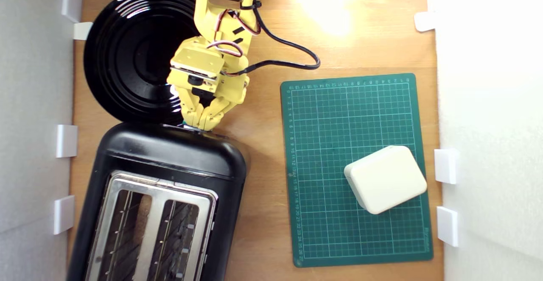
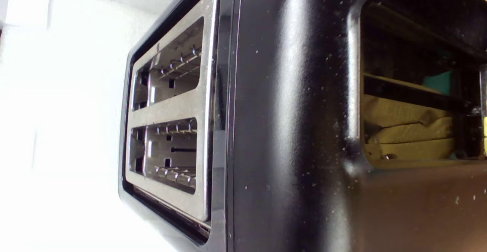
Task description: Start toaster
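Yellow gripper (image 1: 202, 124) hanging clenched, fingertips at toaster (image 1: 169, 158) end wall; teal lever (image 2: 437, 81) sitting directly beneath, travel running straight down.

The toaster (image 1: 169, 158) just below the gripper (image 1: 203, 122) has a glossy black shell, dust-speckled in the wrist view (image 2: 296, 130), with a brushed silver metal top plate (image 1: 159, 187) and wire racks in the slots. The gripper looks like matt yellow plastic. Beside it, the round black plate (image 1: 127, 56) is shiny and ridged. The desk (image 1: 263, 145) is smooth, warm wood. Further off, a matt green cutting mat (image 1: 331, 115) carries a smooth cream plastic box (image 1: 386, 179).
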`<control>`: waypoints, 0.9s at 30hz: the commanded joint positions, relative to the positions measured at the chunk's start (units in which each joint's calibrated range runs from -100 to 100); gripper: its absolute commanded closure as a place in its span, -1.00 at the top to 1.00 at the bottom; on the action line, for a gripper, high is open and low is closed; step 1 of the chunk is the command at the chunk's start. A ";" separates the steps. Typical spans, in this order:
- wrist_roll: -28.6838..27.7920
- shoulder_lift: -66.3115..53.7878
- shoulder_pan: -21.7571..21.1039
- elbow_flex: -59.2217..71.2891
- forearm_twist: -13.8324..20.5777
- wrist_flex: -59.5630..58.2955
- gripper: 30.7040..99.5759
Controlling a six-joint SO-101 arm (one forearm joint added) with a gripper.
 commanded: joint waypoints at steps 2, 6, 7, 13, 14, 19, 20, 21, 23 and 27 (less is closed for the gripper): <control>0.10 3.65 0.07 2.77 -2.63 -1.19 -0.98; -0.22 6.90 0.07 2.68 -3.20 -1.45 -0.98; 0.05 7.65 0.07 2.50 -4.23 -1.45 -0.98; 0.05 12.72 1.03 1.95 -5.26 -1.45 -0.98; -0.06 13.39 1.11 1.14 -5.45 -1.45 -0.98; 0.10 19.64 1.11 -2.95 -6.86 -1.36 -0.98; 0.10 20.97 1.11 -3.59 -6.86 -1.36 -0.98; 0.10 22.05 1.11 -4.04 -7.14 -1.36 -0.98; 0.10 24.22 1.11 -5.04 -7.23 -1.36 -0.98; 0.10 27.05 1.03 -6.22 -7.23 -1.36 -0.98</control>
